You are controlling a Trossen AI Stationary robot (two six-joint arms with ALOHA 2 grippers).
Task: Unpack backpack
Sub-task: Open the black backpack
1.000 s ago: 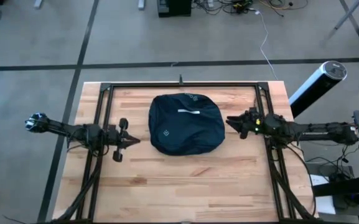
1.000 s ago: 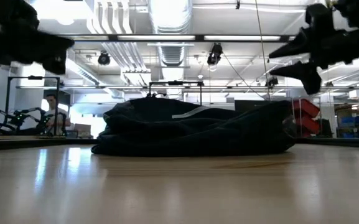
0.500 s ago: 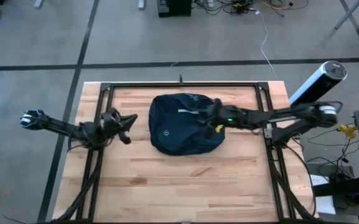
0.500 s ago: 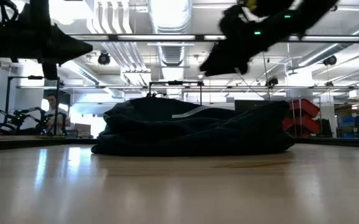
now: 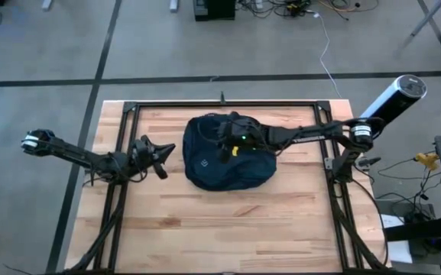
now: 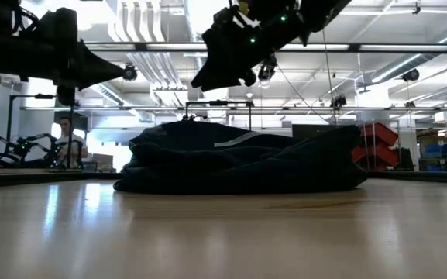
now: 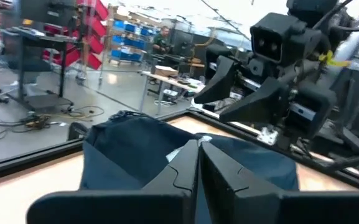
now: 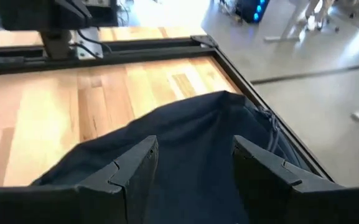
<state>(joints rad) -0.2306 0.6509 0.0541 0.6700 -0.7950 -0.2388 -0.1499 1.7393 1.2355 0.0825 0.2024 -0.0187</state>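
Backpack lying closed at mid-table. Right gripper, a second ago off beside the backpack, now hovering above its top, fingers spread and empty. Left gripper nearer, just beside the backpack, fingers pressed together. Unpacking apparently only beginning.

backpack mid-table | right gripper above it | left gripper beside, left

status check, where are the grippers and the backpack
Right gripper open, above the backpack, not touching. Left gripper shut, off the bag's left side. Backpack flat on the table, looks closed. Nothing in the way.
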